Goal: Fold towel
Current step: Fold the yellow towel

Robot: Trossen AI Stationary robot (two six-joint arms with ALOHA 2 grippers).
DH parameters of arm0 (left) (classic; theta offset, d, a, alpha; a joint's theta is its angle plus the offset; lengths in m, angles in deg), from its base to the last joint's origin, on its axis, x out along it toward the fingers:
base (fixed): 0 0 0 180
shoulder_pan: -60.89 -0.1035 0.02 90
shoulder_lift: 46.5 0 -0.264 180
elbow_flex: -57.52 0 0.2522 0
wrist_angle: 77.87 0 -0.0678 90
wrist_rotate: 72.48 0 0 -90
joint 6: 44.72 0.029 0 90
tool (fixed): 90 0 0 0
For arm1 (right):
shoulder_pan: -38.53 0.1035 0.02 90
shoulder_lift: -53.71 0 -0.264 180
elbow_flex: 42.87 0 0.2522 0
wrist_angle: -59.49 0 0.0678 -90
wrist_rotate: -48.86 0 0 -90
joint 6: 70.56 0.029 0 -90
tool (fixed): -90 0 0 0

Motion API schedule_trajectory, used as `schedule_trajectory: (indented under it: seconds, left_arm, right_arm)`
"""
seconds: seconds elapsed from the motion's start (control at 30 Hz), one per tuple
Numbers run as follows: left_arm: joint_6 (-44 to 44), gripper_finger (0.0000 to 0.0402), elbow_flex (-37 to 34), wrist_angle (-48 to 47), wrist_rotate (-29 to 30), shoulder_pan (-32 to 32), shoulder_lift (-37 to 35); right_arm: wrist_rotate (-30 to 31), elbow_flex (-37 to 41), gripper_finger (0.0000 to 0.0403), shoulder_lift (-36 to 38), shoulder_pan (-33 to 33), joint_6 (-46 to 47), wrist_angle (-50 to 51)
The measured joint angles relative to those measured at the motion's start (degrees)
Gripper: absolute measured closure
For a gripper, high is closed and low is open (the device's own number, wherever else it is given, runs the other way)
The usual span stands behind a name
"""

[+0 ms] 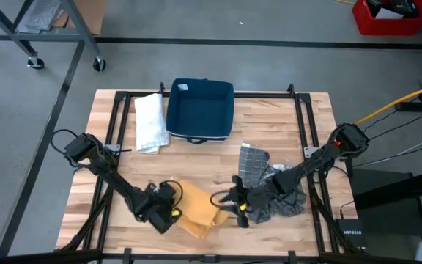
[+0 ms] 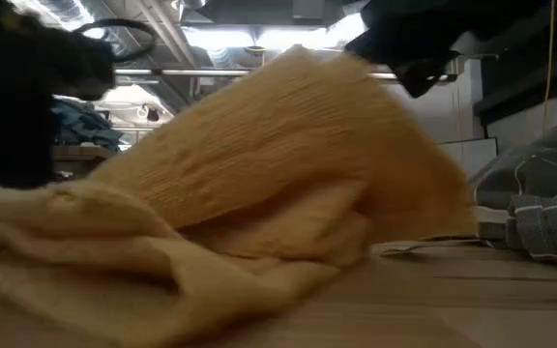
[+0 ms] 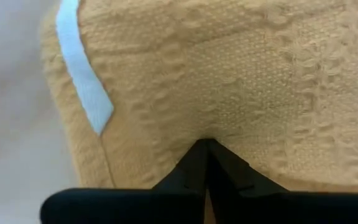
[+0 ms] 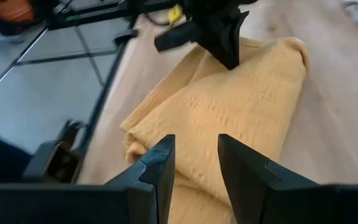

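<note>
The left gripper (image 3: 207, 149) is pinching its two dark fingers (image 3: 194, 165) together on the yellow towel (image 3: 229, 81), the tips meeting in a point against the cloth, and a pale blue tag (image 3: 82, 78) is lying sewn flat near the towel's edge. In the high view this left gripper (image 1: 173, 209) is sitting at about seven o'clock on the wooden table (image 1: 218, 158), with the left arm (image 1: 112, 172) stretching low and slanted from its base near nine o'clock. The right gripper (image 4: 194, 165) is holding its fingers (image 4: 241, 168) parted with a plain gap between them, hovering just beside the towel's bunched near edge and gripping nothing; from above, the right gripper (image 1: 239, 202) is lying near six o'clock, the right arm (image 1: 313, 161) reaching in from about three o'clock over a rumpled grey checked cloth (image 1: 266, 187). The right wrist view is showing the left gripper clamped on the towel's far corner; only the low view is showing the towel (image 2: 288, 184) rising in a lifted, tent-like fold above its crumpled lower layers. The weave is looking waffled and ribbed. Toward twelve o'clock a dark blue bin (image 1: 200, 110) is standing, with a folded white towel (image 1: 150, 121) just beside it.
</note>
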Motion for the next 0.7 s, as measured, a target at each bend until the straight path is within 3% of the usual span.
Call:
schedule_trajectory:
  seconds: [0.2, 0.43, 0.7]
  left_arm:
    - [4.0, 0.0399, -0.3, -7.0, 6.0, -5.5, -0.1]
    - [11.2, 0.0399, -0.3, -5.0, 5.7, -9.3, -1.4]
    - [11.2, 0.0399, -0.3, -3.2, 5.9, -10.2, -1.6]
  right_arm:
    - [0.0, 0.0, 0.0276, -0.8, -3.8, -0.1, -1.1]
    - [0.0, 0.0, 0.0276, -7.6, -5.7, 0.0, -10.0]
    - [-1.6, -2.5, 0.0276, -15.3, -6.0, 5.0, -11.3]
